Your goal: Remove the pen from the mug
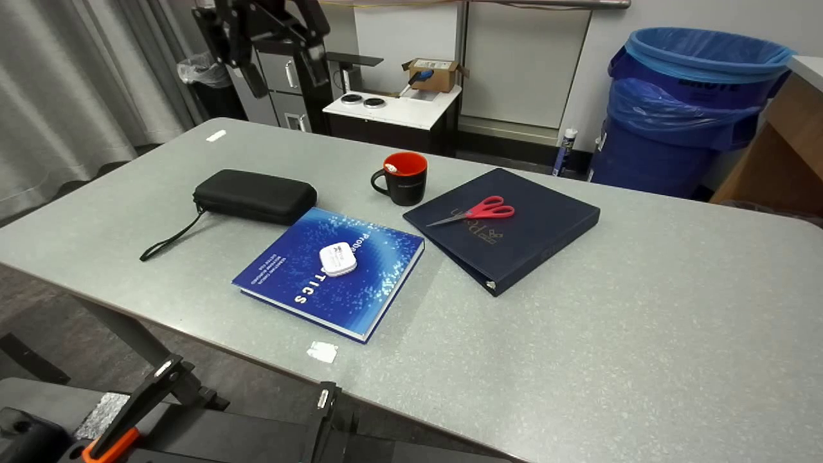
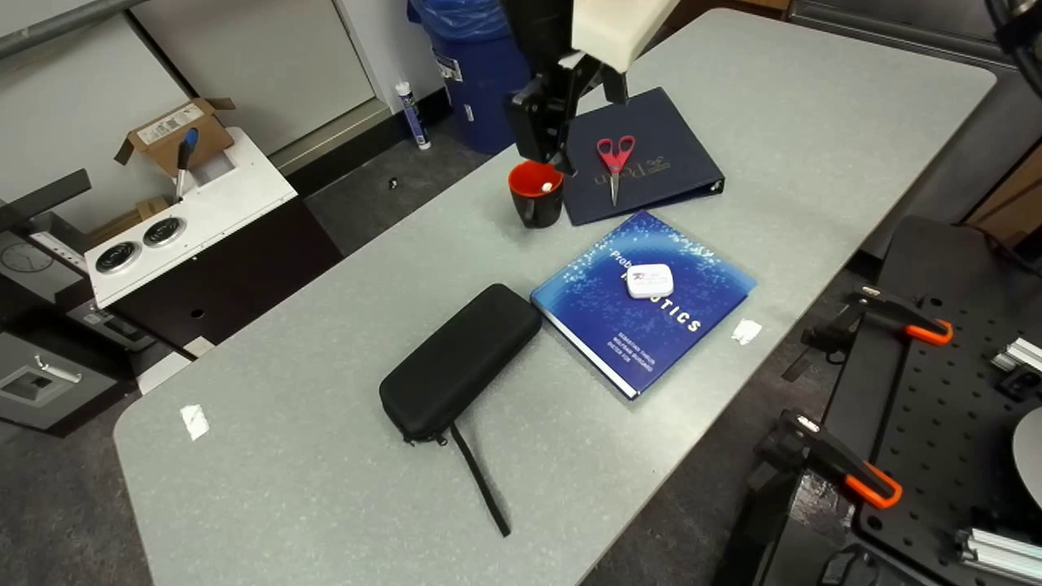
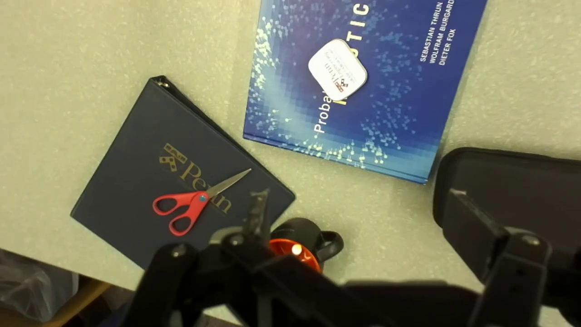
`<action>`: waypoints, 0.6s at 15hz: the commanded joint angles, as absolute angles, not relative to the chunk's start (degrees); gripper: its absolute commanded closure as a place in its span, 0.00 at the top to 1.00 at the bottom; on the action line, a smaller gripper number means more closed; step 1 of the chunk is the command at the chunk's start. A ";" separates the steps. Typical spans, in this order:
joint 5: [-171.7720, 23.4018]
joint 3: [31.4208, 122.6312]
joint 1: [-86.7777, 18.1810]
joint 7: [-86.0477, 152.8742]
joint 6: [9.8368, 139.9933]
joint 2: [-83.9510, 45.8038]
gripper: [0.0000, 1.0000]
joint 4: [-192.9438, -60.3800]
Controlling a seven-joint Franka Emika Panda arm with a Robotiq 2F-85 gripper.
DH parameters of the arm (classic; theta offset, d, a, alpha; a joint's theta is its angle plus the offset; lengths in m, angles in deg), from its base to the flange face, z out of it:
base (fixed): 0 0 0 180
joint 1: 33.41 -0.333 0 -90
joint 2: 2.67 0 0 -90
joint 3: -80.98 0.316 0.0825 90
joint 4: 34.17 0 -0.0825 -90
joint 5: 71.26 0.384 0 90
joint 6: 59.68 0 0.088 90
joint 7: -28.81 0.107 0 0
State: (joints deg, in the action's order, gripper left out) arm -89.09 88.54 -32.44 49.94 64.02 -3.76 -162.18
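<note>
The mug is black outside with a red-orange inside and a side handle. It stands upright on the table in both exterior views. In the wrist view the mug is partly hidden behind a finger. The pen shows only as a small pale end inside the mug's rim. It also shows as a pale spot in an exterior view and the wrist view; the rest is hidden. My gripper is open and empty, high above the table. It also shows in both exterior views.
A dark blue binder with red-handled scissors on it lies beside the mug. A blue book bears a small white tin. A black oblong case with a strap lies at the book's other side.
</note>
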 commanded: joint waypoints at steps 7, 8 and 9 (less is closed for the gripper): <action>-88.50 85.36 -34.76 49.72 63.96 -6.42 1.00 -160.52; -89.35 85.05 -34.70 51.39 64.81 -8.29 1.00 -159.27; -88.93 84.27 -34.18 52.50 65.25 -11.57 1.00 -157.06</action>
State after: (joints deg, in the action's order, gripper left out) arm -88.74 86.53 -33.49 50.01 64.02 -6.68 -160.50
